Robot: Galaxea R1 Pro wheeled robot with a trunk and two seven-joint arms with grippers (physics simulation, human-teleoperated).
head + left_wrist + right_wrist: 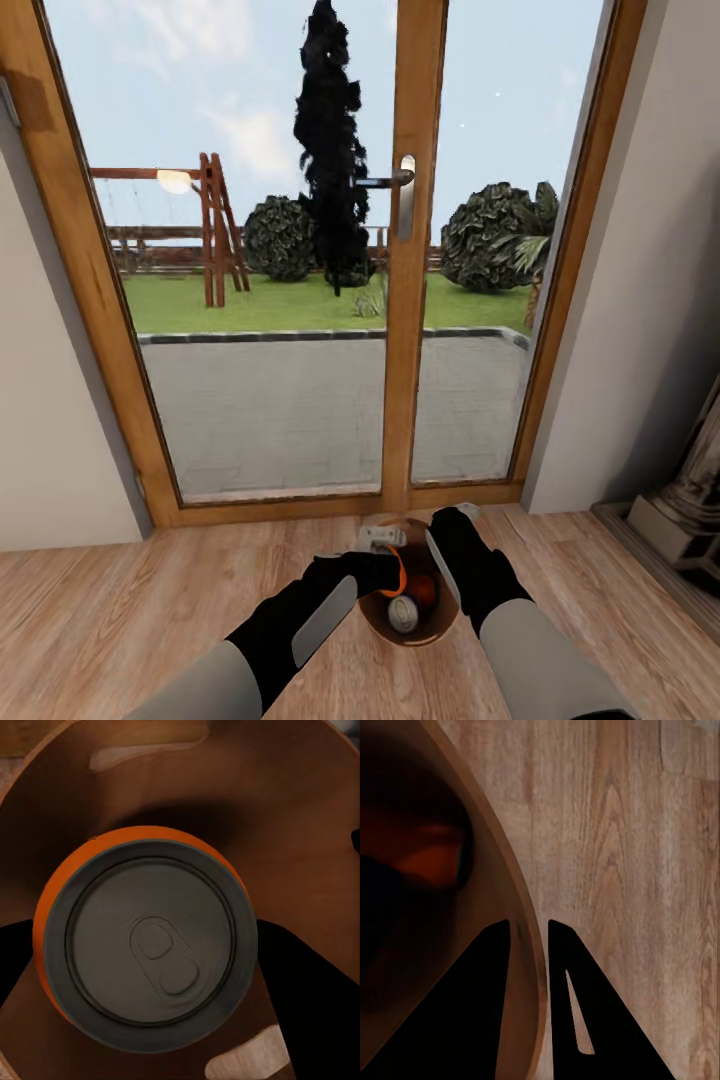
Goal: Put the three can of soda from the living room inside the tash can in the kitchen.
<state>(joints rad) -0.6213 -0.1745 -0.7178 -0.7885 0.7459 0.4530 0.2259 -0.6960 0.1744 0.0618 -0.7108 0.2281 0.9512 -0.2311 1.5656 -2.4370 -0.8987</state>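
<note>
Your trash can [385,620] sits on the floor [120,610] before the glass door [300,250], between both arms. Two cans [404,612] lie inside; your left gripper [385,555] holds a third can [146,945] above the opening.

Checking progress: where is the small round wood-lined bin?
In the head view, the wood-lined bin stands on the floor before the glass door, between both arms, with cans inside.
</note>
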